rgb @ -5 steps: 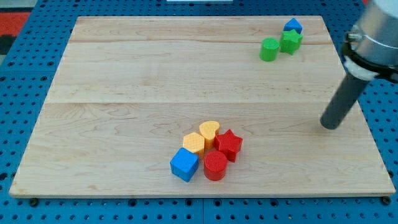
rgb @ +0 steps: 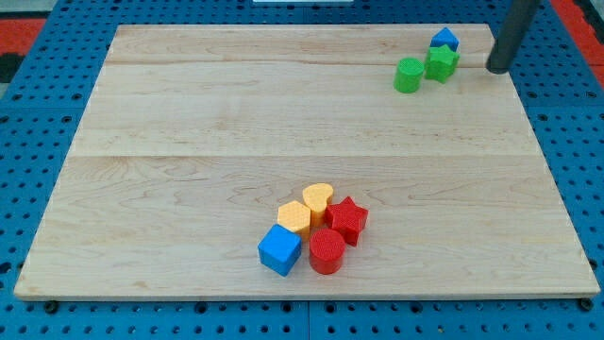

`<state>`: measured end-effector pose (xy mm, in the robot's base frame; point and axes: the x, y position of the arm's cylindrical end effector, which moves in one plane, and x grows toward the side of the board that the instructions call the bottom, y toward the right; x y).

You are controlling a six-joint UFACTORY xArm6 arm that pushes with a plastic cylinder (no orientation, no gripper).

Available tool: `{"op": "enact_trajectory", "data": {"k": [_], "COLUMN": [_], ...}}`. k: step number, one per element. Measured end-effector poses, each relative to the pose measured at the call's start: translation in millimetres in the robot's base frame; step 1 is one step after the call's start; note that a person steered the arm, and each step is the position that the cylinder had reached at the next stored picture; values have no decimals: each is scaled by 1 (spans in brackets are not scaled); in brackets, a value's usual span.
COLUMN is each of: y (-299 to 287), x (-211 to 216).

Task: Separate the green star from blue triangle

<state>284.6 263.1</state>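
Observation:
The green star [rgb: 441, 62] sits near the board's top right corner. The blue triangle [rgb: 444, 40] is just above it and touches it. A green cylinder [rgb: 409, 75] touches the star's lower left side. My tip [rgb: 496, 67] rests on the board at the right edge, a short way to the right of the green star and apart from it.
A cluster lies at the bottom centre: a blue cube [rgb: 279, 249], a red cylinder [rgb: 327, 251], a red star [rgb: 347, 219], a yellow hexagon [rgb: 294, 217] and a yellow heart [rgb: 318, 198]. The wooden board [rgb: 189, 142] lies on a blue pegboard.
My tip has moved from the right middle of the board up toward the top right corner, ending close beside the green star. No block has moved.

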Motion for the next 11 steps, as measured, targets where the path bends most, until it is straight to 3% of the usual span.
{"op": "enact_trajectory", "data": {"k": [2,5,8,9,11], "y": [-1,-12,-105,-136,-137], "x": [-28,-25,19,17,-10]}}
